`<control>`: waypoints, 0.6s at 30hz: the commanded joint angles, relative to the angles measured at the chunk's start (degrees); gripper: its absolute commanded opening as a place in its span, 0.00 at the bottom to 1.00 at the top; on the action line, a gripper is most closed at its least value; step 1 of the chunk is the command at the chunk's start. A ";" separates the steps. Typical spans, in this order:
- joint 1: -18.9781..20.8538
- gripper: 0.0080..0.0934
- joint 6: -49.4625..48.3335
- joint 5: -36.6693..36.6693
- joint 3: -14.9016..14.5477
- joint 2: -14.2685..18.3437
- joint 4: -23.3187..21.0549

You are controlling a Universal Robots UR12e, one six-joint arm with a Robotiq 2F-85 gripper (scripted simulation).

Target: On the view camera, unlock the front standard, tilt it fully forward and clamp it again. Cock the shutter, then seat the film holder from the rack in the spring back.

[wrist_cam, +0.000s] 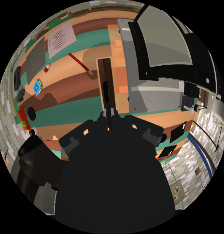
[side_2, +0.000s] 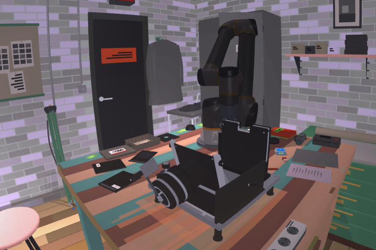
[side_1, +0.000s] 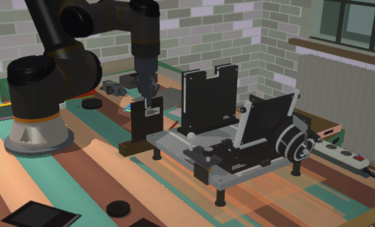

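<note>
The film holder [side_1: 147, 119], a flat black plate with a white label, stands upright in its wooden rack [side_1: 130, 147] just left of the camera's base plate, and my gripper [side_1: 148, 102] is closed on the holder's top edge. In the wrist camera the holder [wrist_cam: 107, 103] shows edge-on between my fingers [wrist_cam: 109, 114] above the rack's slot [wrist_cam: 106, 77]. The view camera's spring back [side_1: 209, 99] stands upright on the grey base plate [side_1: 222, 159]. The front standard [side_1: 268, 119] leans forward with the lens and shutter [side_1: 295, 142] on its face. In the second side camera the spring back [side_2: 244, 147] hides my gripper.
Behind the work are brick walls and my arm's base [side_1: 37, 133]. A clamp lever with a white ball [side_1: 191, 137] and a knob [side_1: 208, 152] stand on the base plate's near edge. Lens caps [side_1: 91, 103] [side_1: 118, 207], a small camera [side_1: 114, 88] and a power strip [side_1: 340, 155] lie around on the bench.
</note>
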 commanded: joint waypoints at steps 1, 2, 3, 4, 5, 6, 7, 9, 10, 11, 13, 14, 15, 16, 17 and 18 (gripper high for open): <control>0.00 0.00 0.00 0.00 -0.09 -0.04 0.04; 0.00 0.00 0.00 0.00 -0.12 -0.08 0.11; 0.00 0.00 0.00 0.00 -0.16 -0.13 0.18; 0.00 0.00 0.00 0.00 -0.19 -0.18 0.26; 0.00 0.00 0.00 0.00 -0.24 -0.23 0.35; 0.00 0.00 0.00 0.00 -0.28 -0.29 0.45; 0.00 0.00 0.00 0.00 -0.33 -0.35 0.55; 0.00 0.00 0.00 0.00 -0.43 -0.48 0.78; 0.00 0.00 0.00 0.00 -0.49 -0.55 0.91; 0.00 0.00 0.00 0.00 -0.55 -0.63 1.05; 0.00 0.00 0.00 0.00 -0.68 -0.80 1.34; 0.00 0.00 0.00 0.00 -0.75 -0.89 1.50; 0.00 0.00 0.00 0.00 -0.83 -0.98 1.66; 0.00 0.00 0.00 0.00 -0.91 -1.07 1.84; 0.00 0.00 0.00 0.00 -0.99 -1.17 2.02; 0.00 0.00 0.00 0.00 -1.07 -1.28 2.20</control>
